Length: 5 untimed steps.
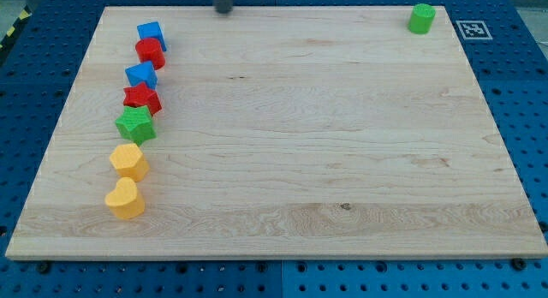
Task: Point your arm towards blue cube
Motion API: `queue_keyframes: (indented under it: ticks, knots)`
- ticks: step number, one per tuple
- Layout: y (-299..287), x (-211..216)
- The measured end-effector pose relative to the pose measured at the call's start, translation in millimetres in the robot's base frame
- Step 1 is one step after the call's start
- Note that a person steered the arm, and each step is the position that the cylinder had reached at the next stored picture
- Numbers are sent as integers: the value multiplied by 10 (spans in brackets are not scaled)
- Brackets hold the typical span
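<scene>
The blue cube (151,33) heads the block column near the tabletop's (300,161) top-left corner, touching a red block (149,51) below. My tip (223,10), no claw, sits well right of it. It looks light, rigid, slidable; push a flat side.

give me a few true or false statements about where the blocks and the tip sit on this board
1. My tip is at the view's top edge, right of the blue cube. True.
2. The tip touches the blue cube. False: they are well apart.
3. A green block sits alone near the view's top right corner. True.
4. The two yellow blocks lie at the top of the left column. False: they are at its bottom end.
5. A green star lies just above the yellow blocks. True.
</scene>
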<state>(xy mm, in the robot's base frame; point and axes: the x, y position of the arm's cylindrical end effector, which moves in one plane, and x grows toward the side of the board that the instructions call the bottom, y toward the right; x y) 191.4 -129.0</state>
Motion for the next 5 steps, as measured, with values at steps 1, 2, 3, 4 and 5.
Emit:
queue_keyframes:
  ticks: [1,2,3,4,5]
  knots:
    - [-759,-2]
    - [-1464,-3]
    - [-1761,127]
    - [-1758,163]
    - [-1759,595]
